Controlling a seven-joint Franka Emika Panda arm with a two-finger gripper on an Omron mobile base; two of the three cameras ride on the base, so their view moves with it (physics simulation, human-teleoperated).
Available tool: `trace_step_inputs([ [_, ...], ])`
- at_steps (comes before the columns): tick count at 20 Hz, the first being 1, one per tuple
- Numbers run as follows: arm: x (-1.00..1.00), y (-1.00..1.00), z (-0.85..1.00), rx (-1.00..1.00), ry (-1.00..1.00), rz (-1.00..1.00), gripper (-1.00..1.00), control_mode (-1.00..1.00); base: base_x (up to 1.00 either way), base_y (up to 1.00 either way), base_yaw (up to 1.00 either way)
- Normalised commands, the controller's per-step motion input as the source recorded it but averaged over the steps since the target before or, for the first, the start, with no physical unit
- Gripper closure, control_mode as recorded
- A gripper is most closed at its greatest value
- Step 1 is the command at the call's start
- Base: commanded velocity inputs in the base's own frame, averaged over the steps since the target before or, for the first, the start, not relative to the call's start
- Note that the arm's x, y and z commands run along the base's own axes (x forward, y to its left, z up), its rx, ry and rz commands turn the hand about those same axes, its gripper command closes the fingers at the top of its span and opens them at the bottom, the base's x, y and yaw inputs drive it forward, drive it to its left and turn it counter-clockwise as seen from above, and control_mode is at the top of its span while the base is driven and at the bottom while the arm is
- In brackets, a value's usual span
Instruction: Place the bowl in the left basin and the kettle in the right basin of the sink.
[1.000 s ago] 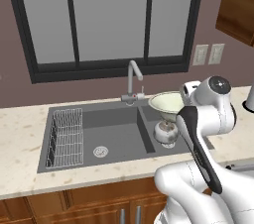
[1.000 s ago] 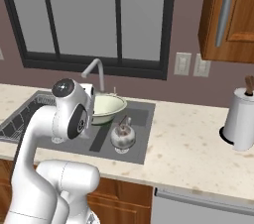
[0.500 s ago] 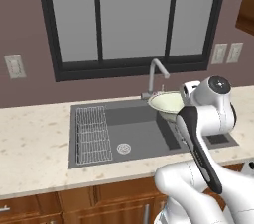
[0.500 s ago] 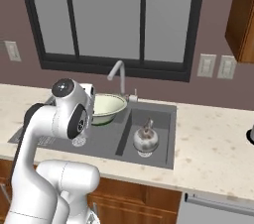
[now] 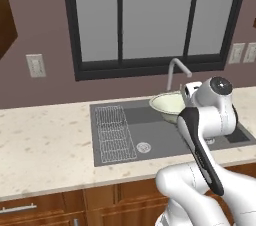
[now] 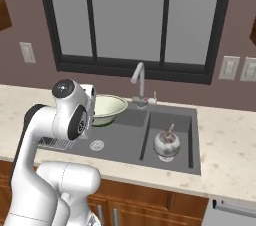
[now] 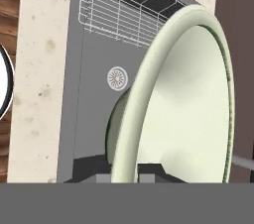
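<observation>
Bowl (image 6: 107, 109) up over left basin (image 5: 150, 135), drain (image 7: 117, 78) below it

My gripper (image 7: 124, 171) looks clamped on the bowl's rim, fingertips either side of it, tho the tips are mostly cut off. Bowl hangs over the basin's faucet-side half; wire rack (image 5: 114, 133) sits at the far end from the faucet (image 6: 138, 81). Kettle (image 6: 166, 142) already upright in right basin (image 6: 170, 135). Left basin holds just rack & drain. Next, I reckon: straight down, let go.
</observation>
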Motion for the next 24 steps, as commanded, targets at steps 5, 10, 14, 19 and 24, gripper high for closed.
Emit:
trace_step_inputs([
  [5, 0.0, 0.0, 0.0, 0.0, 0.0, 0.0, 1.0, 1.0, 0.06, 0.49, -0.01],
  [10, 0.0, 0.0, 0.0, 0.0, 0.0, 0.0, 1.0, 1.0, 0.26, 0.06, 0.0],
  [14, 0.0, 0.0, 0.0, 0.0, 0.0, 0.0, 1.0, 1.0, 0.37, 0.0, -0.01],
  [19, 0.0, 0.0, 0.0, 0.0, 0.0, 0.0, 1.0, 1.0, 0.37, 0.0, -0.02],
  [24, 0.0, 0.0, 0.0, 0.0, 0.0, 0.0, 1.0, 1.0, 0.13, 0.0, -0.1],
])
